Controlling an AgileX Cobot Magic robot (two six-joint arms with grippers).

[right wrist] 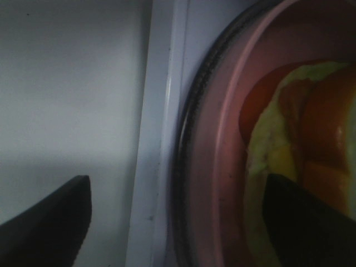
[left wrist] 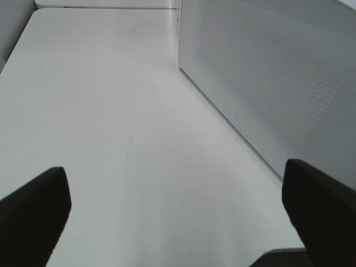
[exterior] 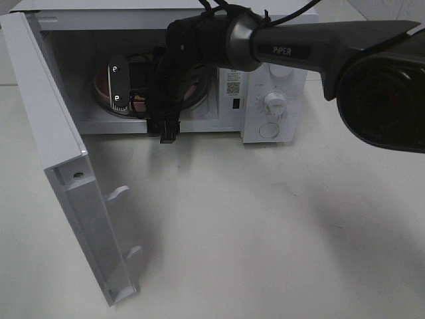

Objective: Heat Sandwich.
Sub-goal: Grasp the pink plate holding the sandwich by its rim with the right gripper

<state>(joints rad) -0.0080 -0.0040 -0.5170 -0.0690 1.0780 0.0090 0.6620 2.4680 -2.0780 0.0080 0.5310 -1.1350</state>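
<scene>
Sandwich (right wrist: 295, 128) on pink plate (right wrist: 221, 158) inside open microwave (exterior: 275, 86), R gripper (right wrist: 178, 217) spread, empty, L gripper (left wrist: 178, 206) same.

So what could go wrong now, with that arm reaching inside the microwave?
Three things, as a judgement:
1. The open right gripper straddles the pink plate rim, one finger by the sandwich. Backing out carelessly might catch the rim and drag or tip the plate.
2. The right arm fills much of the microwave opening, so it could bump the frame.
3. The door stands wide open. Swinging it too early would hit the arm.
</scene>
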